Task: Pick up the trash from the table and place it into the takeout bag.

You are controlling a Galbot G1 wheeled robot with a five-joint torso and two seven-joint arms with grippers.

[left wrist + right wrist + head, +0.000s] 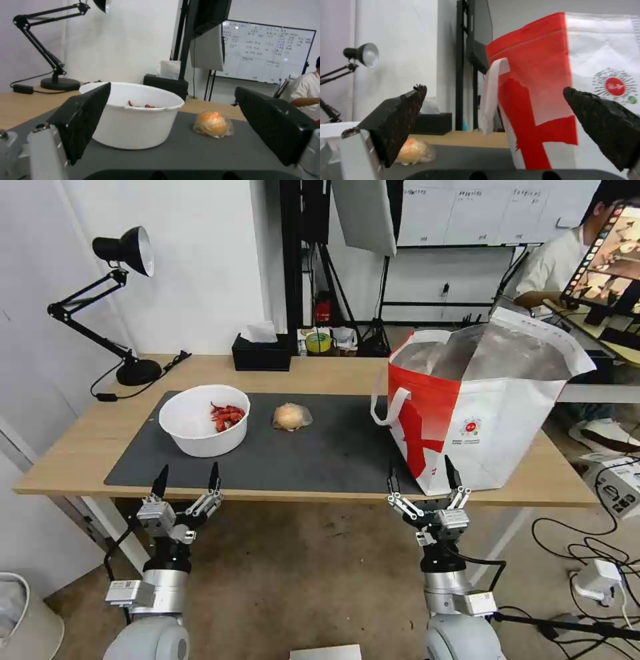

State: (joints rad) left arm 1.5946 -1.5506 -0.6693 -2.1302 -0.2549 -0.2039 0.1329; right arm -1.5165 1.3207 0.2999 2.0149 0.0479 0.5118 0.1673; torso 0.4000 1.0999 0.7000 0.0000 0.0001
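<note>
Resting on the dark mat (320,453) of the wooden surface (80,447): white bowl (203,421) holding red shells (227,415), wrapped bun (292,416) just beside it, takeout bag (480,413) standing upright and open at the right end. Hovering above the near edge: left gripper (187,478) facing the bowl, right gripper (424,472) facing the bag, both with jaws spread apart and holding nothing.
</note>
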